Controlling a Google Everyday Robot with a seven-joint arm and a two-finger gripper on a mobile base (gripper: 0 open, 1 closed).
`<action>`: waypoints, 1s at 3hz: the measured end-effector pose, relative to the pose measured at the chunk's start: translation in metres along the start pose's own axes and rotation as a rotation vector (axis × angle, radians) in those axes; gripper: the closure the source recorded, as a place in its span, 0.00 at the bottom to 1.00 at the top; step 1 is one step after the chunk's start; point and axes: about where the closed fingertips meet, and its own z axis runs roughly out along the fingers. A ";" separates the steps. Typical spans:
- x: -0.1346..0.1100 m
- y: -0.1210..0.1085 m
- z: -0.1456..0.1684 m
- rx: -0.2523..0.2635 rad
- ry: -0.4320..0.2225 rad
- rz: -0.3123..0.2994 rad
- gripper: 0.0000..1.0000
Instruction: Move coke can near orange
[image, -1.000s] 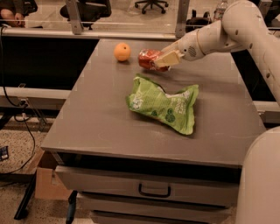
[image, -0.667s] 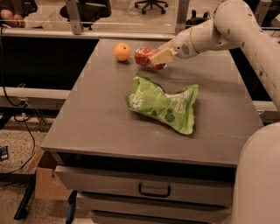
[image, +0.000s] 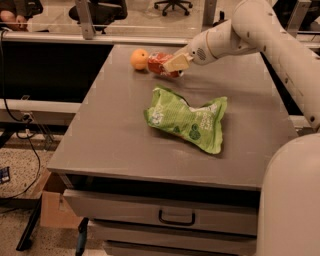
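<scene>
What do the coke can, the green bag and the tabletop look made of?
Coke can, in the gripper beside the orange: likely painted metal, glossy red. Green bag: thin crinkled plastic film, judging by creases. Tabletop: smooth matte grey, possibly laminate or metal.

Office (swivel chairs (image: 172, 6), desk drawers (image: 165, 212))

No text can really be made out anywhere. White marks are seen on the green snack bag (image: 187, 120) in the middle, unreadable though. Same goes for the coke can (image: 155, 62), clamped in the gripper (image: 170, 65) at the far side.
</scene>
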 end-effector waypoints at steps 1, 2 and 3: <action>-0.001 0.000 0.002 0.019 0.013 0.015 0.60; 0.002 0.000 0.000 0.032 0.031 0.025 0.38; 0.003 0.002 -0.001 0.041 0.044 0.030 0.13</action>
